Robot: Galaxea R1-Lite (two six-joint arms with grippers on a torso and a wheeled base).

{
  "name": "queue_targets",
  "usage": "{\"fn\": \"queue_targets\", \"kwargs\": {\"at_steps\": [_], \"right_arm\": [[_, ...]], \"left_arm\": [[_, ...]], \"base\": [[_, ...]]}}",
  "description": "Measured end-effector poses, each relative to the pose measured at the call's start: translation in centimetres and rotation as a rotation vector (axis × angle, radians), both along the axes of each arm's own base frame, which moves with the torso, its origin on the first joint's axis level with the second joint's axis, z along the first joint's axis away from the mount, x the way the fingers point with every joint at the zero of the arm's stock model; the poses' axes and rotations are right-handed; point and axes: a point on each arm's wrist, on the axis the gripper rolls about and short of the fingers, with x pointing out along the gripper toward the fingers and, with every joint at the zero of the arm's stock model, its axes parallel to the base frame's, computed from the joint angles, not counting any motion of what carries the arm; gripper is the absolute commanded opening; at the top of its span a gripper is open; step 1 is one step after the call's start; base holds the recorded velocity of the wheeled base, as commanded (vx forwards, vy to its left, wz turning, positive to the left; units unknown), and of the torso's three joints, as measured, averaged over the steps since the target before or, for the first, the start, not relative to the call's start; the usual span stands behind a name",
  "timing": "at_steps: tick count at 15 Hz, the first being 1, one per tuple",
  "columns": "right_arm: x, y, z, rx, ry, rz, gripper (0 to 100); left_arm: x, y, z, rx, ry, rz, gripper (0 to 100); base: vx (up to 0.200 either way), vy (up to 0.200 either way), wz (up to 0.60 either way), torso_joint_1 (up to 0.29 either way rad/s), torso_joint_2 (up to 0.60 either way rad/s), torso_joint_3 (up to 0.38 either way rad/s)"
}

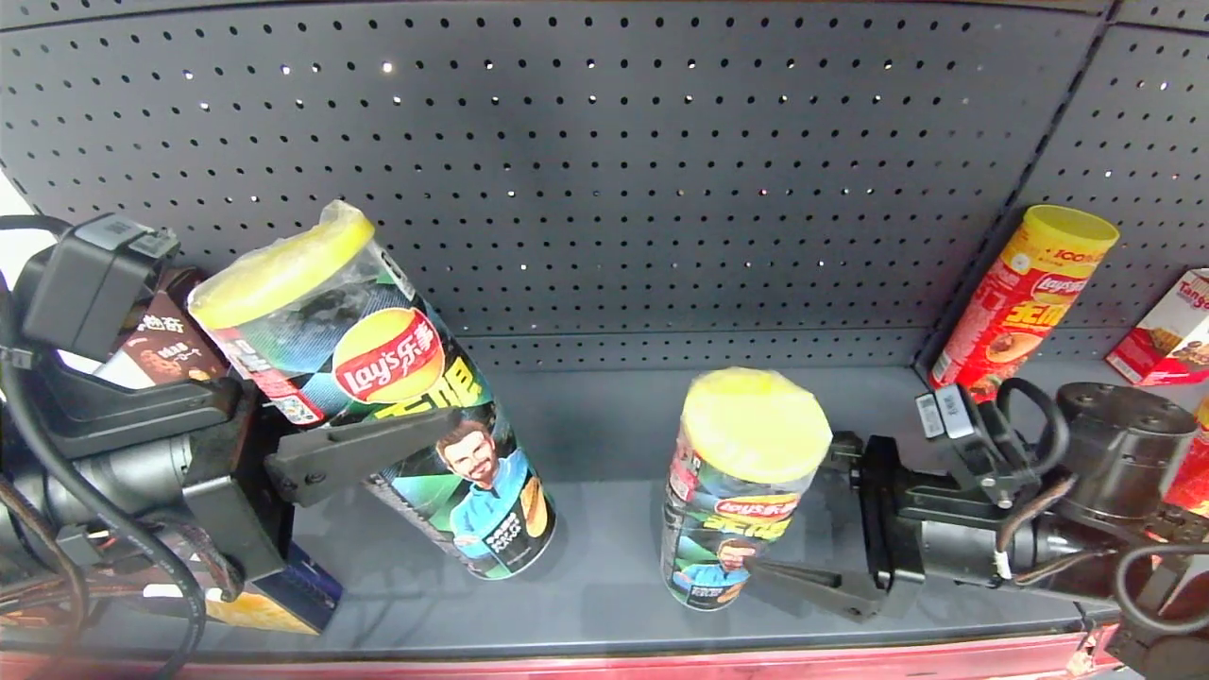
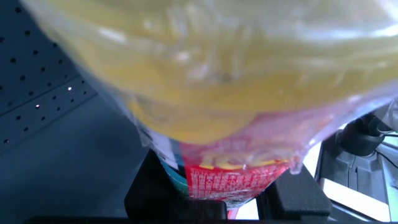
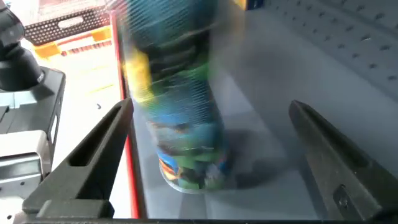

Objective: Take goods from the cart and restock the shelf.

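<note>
— Chip cans: where are they sitting, and what room is lying around them?

— At least three are showing. The tilted chip can [image 1: 387,364] is leaning over the left part of the shelf [image 1: 604,529]. Its yellow lid is pointing up toward the left back corner and its base is lying low toward the middle. I cannot tell whether the base is touching the shelf floor. The upright chip can [image 1: 746,472] is standing right of the middle, near the front edge.

— And the open room?

— Bare shelf floor is stretching between the tilted and upright cans and behind both, as far as the pegboard back [image 1: 604,170]. A red lip [image 1: 661,661] is running along the front edge, near the upright one. At the left front corner a blue and yellow box [image 1: 283,600] is lying under the left arm, and a brown packet [image 1: 165,345] is standing farther back at the left edge. A red chip can [image 1: 1025,293] is standing at the back on the right, with a red box [image 1: 1166,331] beyond it.

— How are the end effectors sitting?

— The left end effector [image 1: 416,439] is pinching the tilted chip can [image 2: 236,81] around its middle, one finger crossing its front. The right end effector [image 1: 784,510] is reaching in from the right with its fingers spread, the upright chip can [image 3: 180,124] standing between them. In the wrist view of the right end effector [image 3: 211,106], the can is standing just beside one finger and well apart from the other.
</note>
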Motion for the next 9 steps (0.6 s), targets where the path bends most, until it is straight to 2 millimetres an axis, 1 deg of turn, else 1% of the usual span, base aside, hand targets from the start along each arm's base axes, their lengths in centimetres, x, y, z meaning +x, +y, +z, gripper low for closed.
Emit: {"fn": "queue_targets", "kwargs": {"at_steps": [4,7,9], "right_arm": [[-3.5,-2.4,1.9,0.022,-0.044,-0.027,100],[-6.6,-5.1,3.1,0.028,-0.058,-0.089,100],[-8.9,-6.7,3.4,0.027,-0.059,-0.140,100]], "left_arm": [[0.0,0.0,0.0,0.000,0.000,0.000,0],[0.0,0.0,0.0,-0.001,-0.002,0.000,0],[-0.1,0.0,0.1,-0.002,-0.007,0.000,0]], "base": [[0.000,0.000,0.00,0.000,0.00,0.000],[0.000,0.000,0.00,0.000,0.00,0.000],[0.000,0.000,0.00,0.000,0.00,0.000]]}}
